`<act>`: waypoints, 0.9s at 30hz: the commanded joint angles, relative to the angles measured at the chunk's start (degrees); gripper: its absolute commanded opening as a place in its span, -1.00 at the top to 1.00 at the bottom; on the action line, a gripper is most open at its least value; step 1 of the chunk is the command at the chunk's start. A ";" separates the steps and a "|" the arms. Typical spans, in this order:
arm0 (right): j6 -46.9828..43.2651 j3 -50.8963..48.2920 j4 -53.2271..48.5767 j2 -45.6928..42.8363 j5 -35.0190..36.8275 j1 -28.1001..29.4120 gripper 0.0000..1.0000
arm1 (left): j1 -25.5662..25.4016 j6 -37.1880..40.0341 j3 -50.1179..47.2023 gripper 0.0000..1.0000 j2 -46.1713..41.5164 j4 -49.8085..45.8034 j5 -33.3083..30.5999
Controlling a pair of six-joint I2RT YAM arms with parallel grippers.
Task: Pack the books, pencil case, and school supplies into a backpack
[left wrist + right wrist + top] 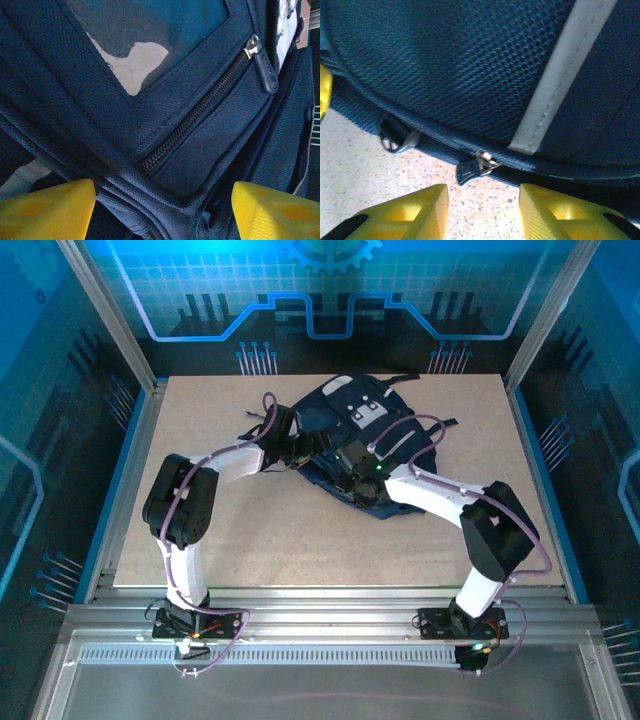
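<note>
A dark navy backpack (365,415) with light grey patches lies at the far middle of the desk (250,540). Both arms bend inward from the near edge and meet over it. The left gripper (165,210) stands wide open astride the backpack's left side, holding nothing, beside a pocket zipper (200,110) drawn shut. The right gripper (482,210), roughly half open and empty, sits low at the backpack's near edge, with a zipper pull (470,173) just ahead of its fingers.
</note>
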 commanded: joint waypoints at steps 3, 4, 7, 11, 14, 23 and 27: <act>4.12 2.08 0.58 4.40 4.07 0.76 0.17 | -0.02 -2.21 -2.30 -0.45 1.46 2.97 1.45; 4.19 2.39 0.75 5.02 4.56 0.58 0.20 | -0.03 -2.22 -2.53 -0.44 1.41 2.99 1.40; 4.18 3.35 0.37 6.47 5.84 0.17 0.38 | 0.00 -2.17 -3.19 -0.44 1.35 2.99 1.31; 3.04 3.73 -1.05 7.25 9.34 0.15 0.60 | 0.01 -2.49 -3.28 -0.44 1.58 3.43 0.79; 0.50 4.20 -2.06 7.32 11.14 0.07 0.73 | 0.02 -2.47 -2.61 -0.44 2.12 3.44 0.56; -22.38 4.17 -7.74 1.27 4.43 -0.91 1.00 | 2.67 -2.63 5.64 -0.44 8.82 2.45 -2.35; -32.79 4.28 -16.80 -1.61 -3.06 -3.39 1.00 | 4.17 -2.31 12.59 -0.43 12.62 0.04 -3.49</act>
